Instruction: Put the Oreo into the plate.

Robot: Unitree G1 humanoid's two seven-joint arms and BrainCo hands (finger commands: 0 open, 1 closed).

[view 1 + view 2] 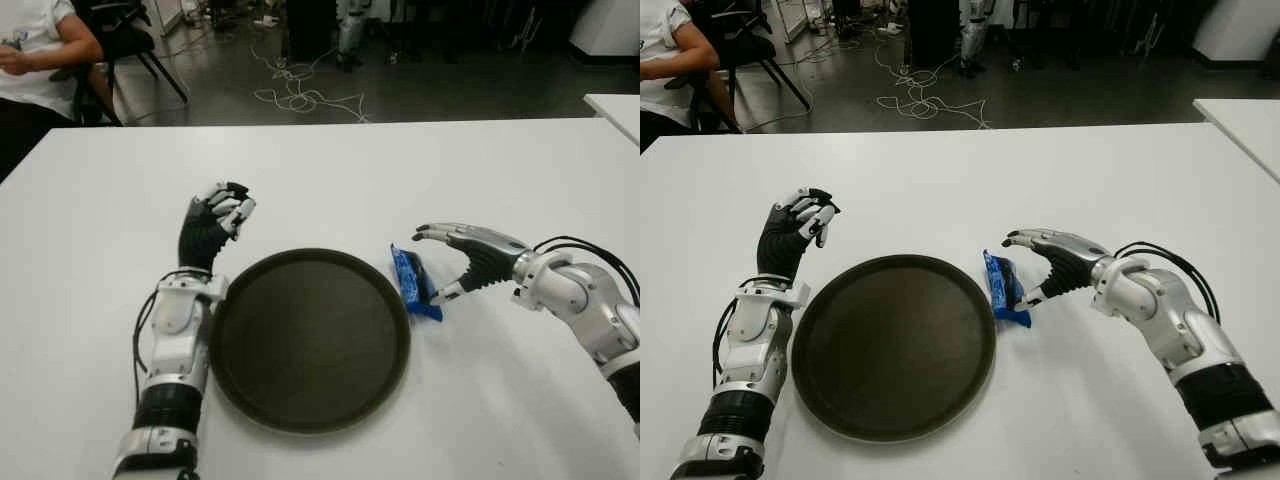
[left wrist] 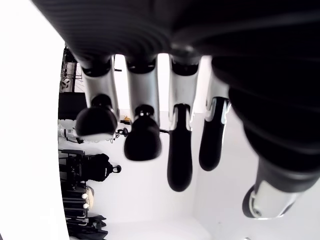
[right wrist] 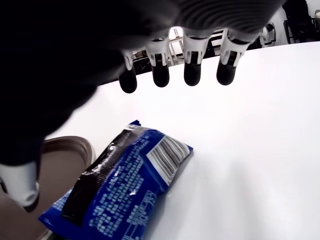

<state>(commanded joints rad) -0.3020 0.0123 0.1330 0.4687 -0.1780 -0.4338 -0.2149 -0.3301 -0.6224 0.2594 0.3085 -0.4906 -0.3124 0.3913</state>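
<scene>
While spread, right hand [image 1: 1045,265] apparently brackets Oreo [image 3: 120,187].

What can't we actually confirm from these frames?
- Oreo pack: right wrist view cuts off its lower end at the picture edge; the thumb hides its corner by the plate. Eye views too small to read the print.
- Contact: right hand is open beside the pack; thumb-tip touch cannot be told.
- Left hand: left of the plate; whether it touches the table is unclear.
- Person: cut off by the eye views' edge.
</scene>
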